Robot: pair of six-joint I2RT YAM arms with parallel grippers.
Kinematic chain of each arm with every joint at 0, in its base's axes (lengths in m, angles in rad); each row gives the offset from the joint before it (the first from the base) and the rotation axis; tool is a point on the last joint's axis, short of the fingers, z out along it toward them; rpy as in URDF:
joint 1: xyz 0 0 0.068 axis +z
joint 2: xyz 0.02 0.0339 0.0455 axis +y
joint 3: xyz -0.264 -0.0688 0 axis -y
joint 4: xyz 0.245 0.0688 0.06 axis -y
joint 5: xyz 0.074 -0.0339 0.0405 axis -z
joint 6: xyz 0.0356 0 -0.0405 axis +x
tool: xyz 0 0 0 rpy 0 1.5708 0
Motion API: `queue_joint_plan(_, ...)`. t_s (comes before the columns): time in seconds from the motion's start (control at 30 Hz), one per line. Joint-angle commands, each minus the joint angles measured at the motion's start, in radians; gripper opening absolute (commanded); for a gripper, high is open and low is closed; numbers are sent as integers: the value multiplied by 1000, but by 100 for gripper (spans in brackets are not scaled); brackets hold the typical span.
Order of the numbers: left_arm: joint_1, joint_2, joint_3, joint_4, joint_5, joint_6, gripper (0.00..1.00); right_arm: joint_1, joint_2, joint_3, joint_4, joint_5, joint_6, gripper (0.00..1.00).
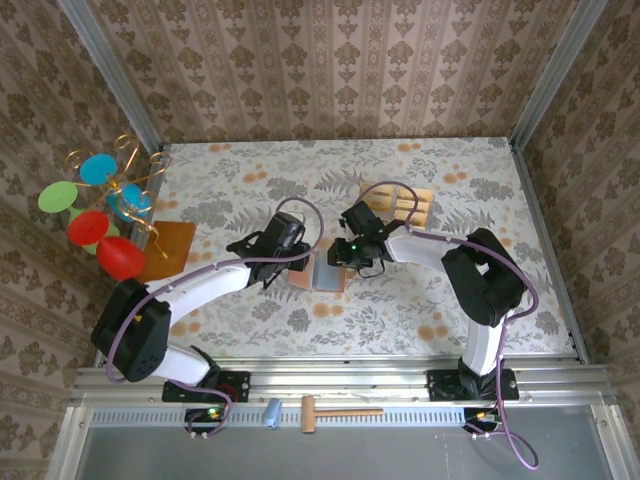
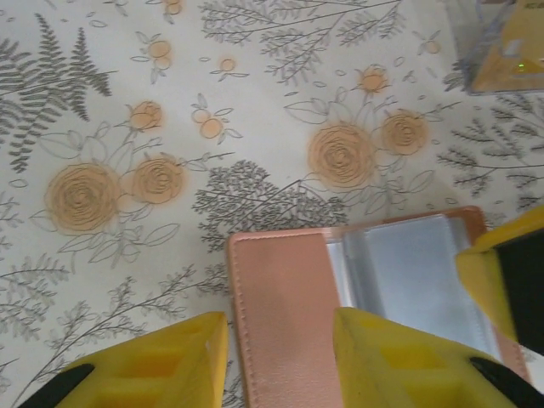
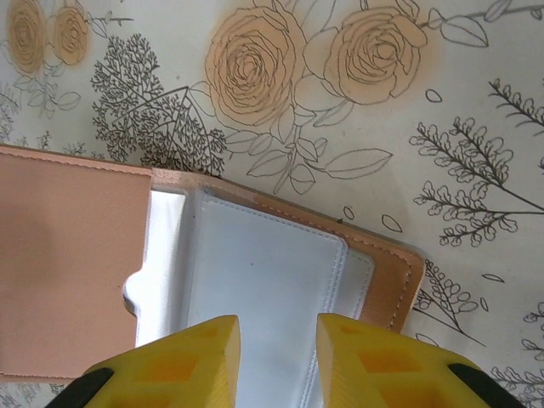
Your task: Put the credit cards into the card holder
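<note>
Visibly stitched, the pinkish leather-like card holder (image 3: 76, 255) shows glossy sleeves (image 3: 255, 280).

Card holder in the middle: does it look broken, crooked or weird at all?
Nothing stands out. The card holder lies open and flat on the table, no tears showing, with the left pincer and right pincer over it. The credit cards sit in neat rows farther back, none seen inside it.
</note>
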Motion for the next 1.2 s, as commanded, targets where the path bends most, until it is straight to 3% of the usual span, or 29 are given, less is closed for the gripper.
queue_joint_plan(0.0, -8, 49, 8, 65, 83, -30, 39, -1, 0, -12, 15, -1, 13, 32)
queue_joint_plan(0.97, 0, 197, -232, 331, 46, -113, 38, 0, 47, -54, 48, -3, 26, 31)
queue_joint_plan(1.17, -2, 140, -212, 297, 59, -92, 40, 0, 13, -38, 32, -10, 25, 31)
